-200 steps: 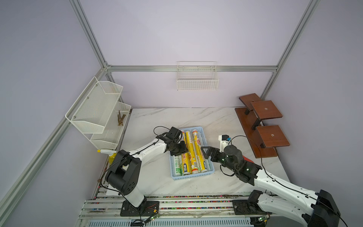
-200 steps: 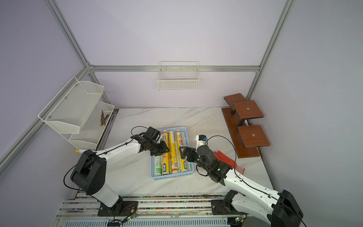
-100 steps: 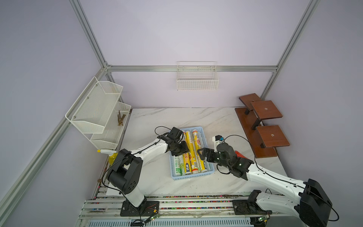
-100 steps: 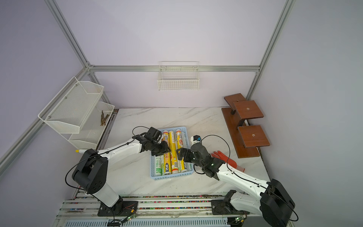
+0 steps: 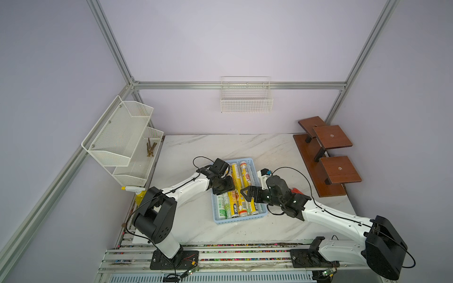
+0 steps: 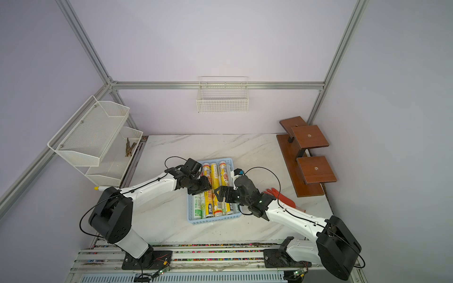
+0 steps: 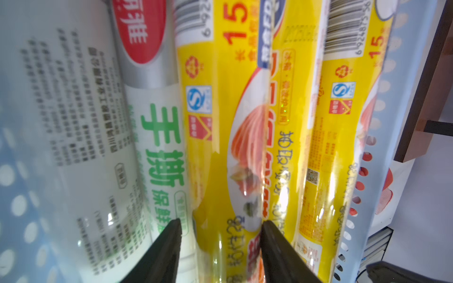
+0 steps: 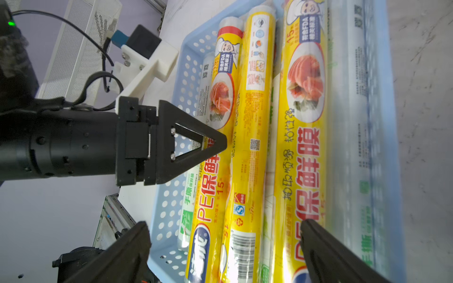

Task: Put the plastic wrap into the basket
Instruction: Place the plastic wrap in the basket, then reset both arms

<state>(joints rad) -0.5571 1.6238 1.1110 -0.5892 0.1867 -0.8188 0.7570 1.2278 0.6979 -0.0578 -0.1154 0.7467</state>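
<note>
All visible rolls (image 5: 237,175) lie lengthwise, side by side in the basket (image 5: 239,221), packed to fit. None show on the counter (image 5: 220,147) outside the basket, so the task looks near done. Over the basket's left half the left gripper (image 7: 220,224) sits low, jaws part-open astride a yellow roll, likely letting it settle. Over the right half the right gripper (image 8: 223,221) hovers wide open and empty, probably ready to nudge.

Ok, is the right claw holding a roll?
No, the right gripper is wide open above the rolls, with nothing pinched between its fingers.
</note>
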